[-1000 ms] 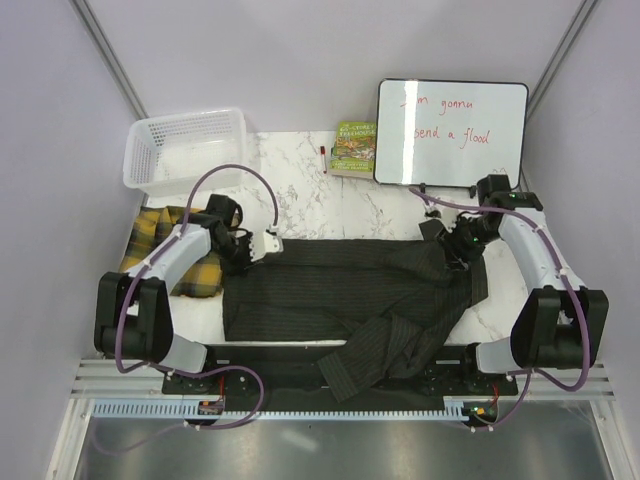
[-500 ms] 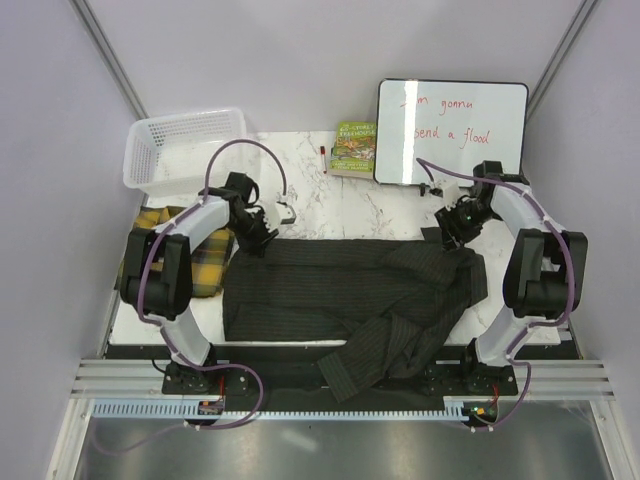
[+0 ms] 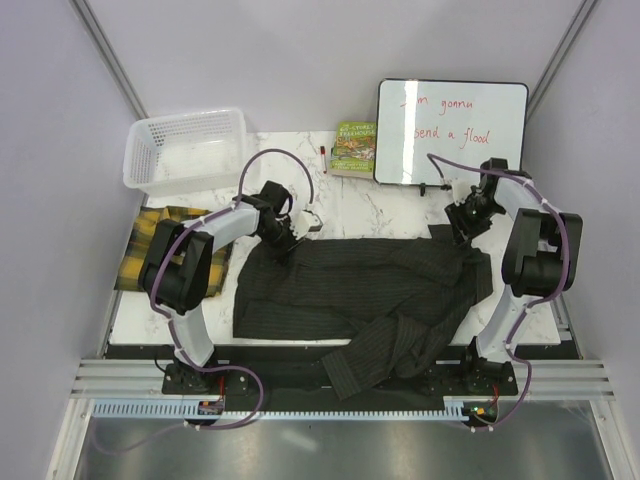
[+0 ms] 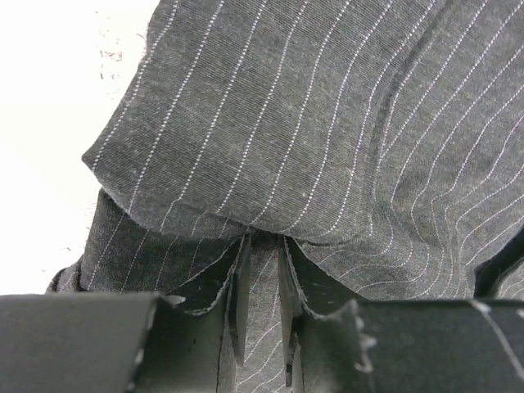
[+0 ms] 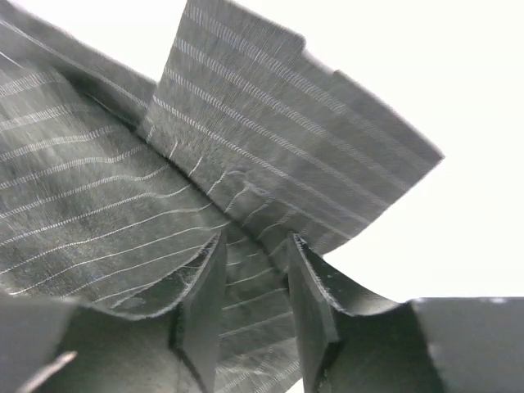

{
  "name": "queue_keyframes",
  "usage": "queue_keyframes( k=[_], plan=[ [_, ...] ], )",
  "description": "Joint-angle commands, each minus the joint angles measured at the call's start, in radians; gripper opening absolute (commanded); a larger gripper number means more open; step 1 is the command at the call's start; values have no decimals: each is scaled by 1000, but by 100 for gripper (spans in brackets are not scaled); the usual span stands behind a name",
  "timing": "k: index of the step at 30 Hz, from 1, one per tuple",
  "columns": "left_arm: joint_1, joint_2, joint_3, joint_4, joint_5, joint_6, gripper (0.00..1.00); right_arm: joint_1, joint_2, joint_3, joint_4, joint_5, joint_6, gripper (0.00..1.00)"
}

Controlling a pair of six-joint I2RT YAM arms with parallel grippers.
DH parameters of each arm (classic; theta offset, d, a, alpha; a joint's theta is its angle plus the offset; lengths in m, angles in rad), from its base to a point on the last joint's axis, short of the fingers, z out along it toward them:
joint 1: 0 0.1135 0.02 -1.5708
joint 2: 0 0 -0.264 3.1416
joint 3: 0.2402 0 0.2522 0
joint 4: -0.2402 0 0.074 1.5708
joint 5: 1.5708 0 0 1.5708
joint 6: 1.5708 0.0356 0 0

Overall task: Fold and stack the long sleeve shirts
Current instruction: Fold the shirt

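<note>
Charcoal pinstripe shirt (image 3: 370,290): spread on desk (image 3: 370,205), sleeve trailing over near edge | left fingers (image 4: 239,303): pinching its far-left corner | right fingers (image 5: 201,311): open over its far-right corner | advice: lift both corners level, cloth taut, fold toward near hem | plaid shirt (image 3: 145,245): lies at left

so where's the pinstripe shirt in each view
top external: pinstripe shirt spread across the table's middle, between the arms.
left wrist: fills most of the frame, pinched in the left hand at the bottom.
right wrist: covers left and centre, under the open right hand.
shared landmark: the white tabletop beside the shirt's edge.
</note>
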Motion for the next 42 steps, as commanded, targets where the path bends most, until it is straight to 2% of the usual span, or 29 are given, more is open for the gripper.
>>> queue_keyframes(
  k=[1,5,7,8,10,17,25,31,35,37,38,42],
  plan=[
    [1,-2,0,35,16,-55,28,-17,-99,104,-65,-123,3,47],
    [3,-56,-22,12,26,-24,38,-29,-115,119,13,-129,98,52],
    [3,-76,-23,3,32,-21,42,-32,-72,124,32,-106,158,53],
    [5,-97,-23,1,36,-23,50,-32,-55,125,50,-97,179,54],
    [6,-116,-23,0,42,-26,53,-32,-17,124,78,-64,215,55],
    [11,-171,-28,-14,62,-37,54,-47,52,142,161,32,281,65],
    [11,-232,-20,-17,68,-43,57,-47,128,127,175,62,308,66],
    [14,-262,-8,-22,52,-46,59,-47,151,99,162,1,322,56],
    [21,-274,3,-25,57,-55,59,-49,112,110,121,-81,303,12],
    [24,-286,19,-34,86,-67,60,-49,39,118,98,-173,281,3],
    [29,-298,24,-40,100,-81,60,-49,2,119,80,-210,251,0],
    [29,-378,58,-59,195,-115,62,-49,-243,127,14,-406,182,0]
  ],
)
